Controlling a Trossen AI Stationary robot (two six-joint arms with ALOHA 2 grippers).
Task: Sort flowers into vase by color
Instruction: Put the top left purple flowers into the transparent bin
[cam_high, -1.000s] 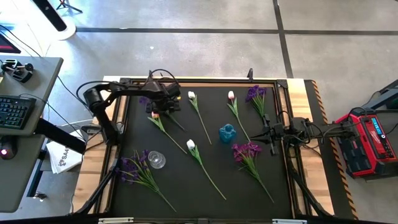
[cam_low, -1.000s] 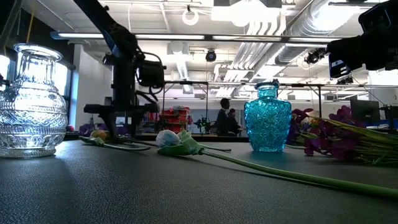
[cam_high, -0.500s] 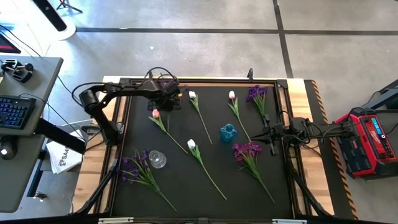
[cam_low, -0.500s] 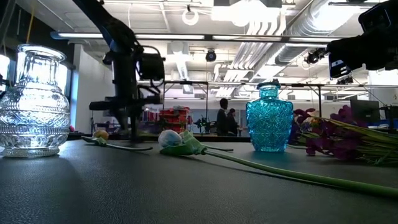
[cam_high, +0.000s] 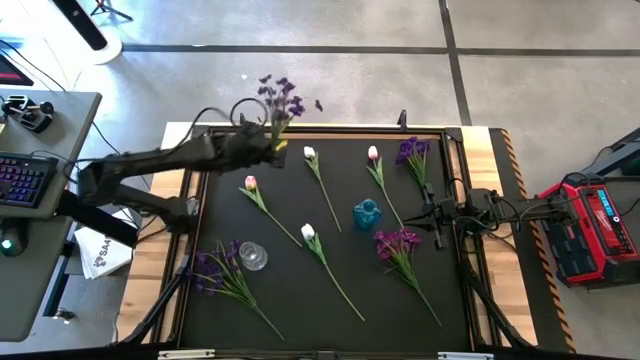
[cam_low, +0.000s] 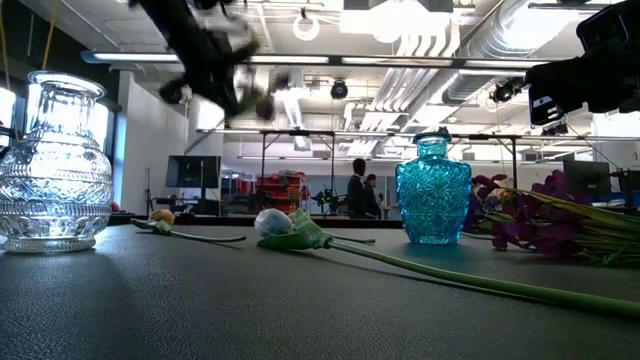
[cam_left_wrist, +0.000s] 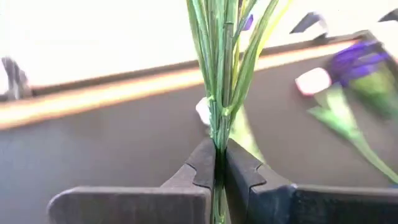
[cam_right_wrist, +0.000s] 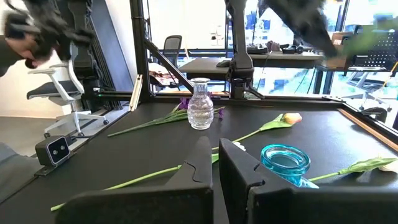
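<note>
Seemingly empty: clear vase (cam_high: 252, 257), blue vase (cam_high: 366, 214).

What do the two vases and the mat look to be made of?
Clear vase: seemingly cut or pressed glass, glossy; the background shows through its faceted body. Blue vase: translucent teal, likely glass too, with a diamond pattern that glints; moulded plastic can't be excluded. Mat: matte black with a fine pebbled grain, probably rubber or vinyl.
</note>
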